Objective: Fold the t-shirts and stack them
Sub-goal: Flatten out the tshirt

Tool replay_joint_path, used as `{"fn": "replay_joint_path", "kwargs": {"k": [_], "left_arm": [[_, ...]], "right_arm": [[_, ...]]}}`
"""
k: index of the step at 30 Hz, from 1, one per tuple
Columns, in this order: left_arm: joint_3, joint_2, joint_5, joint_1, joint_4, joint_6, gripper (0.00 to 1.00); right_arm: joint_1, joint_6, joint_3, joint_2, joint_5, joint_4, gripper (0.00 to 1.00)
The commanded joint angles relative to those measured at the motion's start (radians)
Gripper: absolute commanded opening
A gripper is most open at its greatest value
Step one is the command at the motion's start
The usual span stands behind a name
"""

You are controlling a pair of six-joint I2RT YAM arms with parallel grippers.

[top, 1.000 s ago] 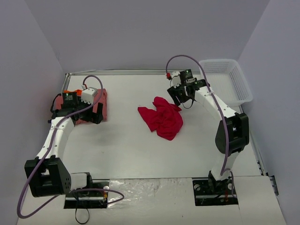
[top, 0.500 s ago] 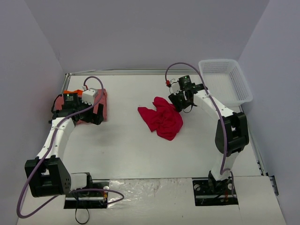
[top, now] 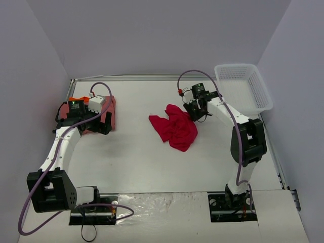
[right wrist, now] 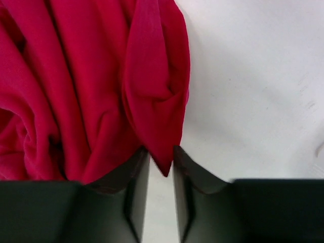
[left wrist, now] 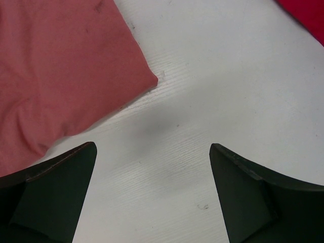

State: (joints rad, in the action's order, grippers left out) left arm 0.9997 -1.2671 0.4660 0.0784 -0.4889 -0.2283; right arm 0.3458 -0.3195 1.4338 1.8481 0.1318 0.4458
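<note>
Table carries everything. Basket sits at the far right corner, nothing visible in it.

Red shirt: crumpled heap near mid-table, somewhat toward the far right. Not yet folded.
Pink shirt: folded flat by the left edge, toward the far left corner.
Orange shirt: only a sliver shows at the far side of the pink one, apparently under it.

Left gripper: jaws spread wide, holding nothing, over bare table just beside the pink shirt's near corner.
Right gripper: at the far right edge of the red heap. Jaws stand narrowly apart with the pointed tip of a fold between them. Cloth touches both inner faces; whether it is actually pinched, cannot tell.

Handling, judged: light, limp knit with no stiffness. It will drape and drag, and folds will shift when lifted. A single-layer tip may slip out of the jaws. A better hold would be deeper on a hem or shoulder seam, with the second arm taking the opposite corner to spread it flat before folding.
</note>
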Motion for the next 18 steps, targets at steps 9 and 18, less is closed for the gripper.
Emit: {"fn": "replay_joint_path", "kwargs": {"k": [9,18], "left_arm": [[0.005,0.009,0.003,-0.028,0.012,-0.019,0.94],[0.12,-0.136,0.023,-0.206,-0.013,0.012,0.94]], "right_arm": [[0.004,-0.018,0.033,0.007,-0.017,0.016,0.0],[0.001,-0.016,0.103,-0.095,-0.081,0.016,0.0]]}}
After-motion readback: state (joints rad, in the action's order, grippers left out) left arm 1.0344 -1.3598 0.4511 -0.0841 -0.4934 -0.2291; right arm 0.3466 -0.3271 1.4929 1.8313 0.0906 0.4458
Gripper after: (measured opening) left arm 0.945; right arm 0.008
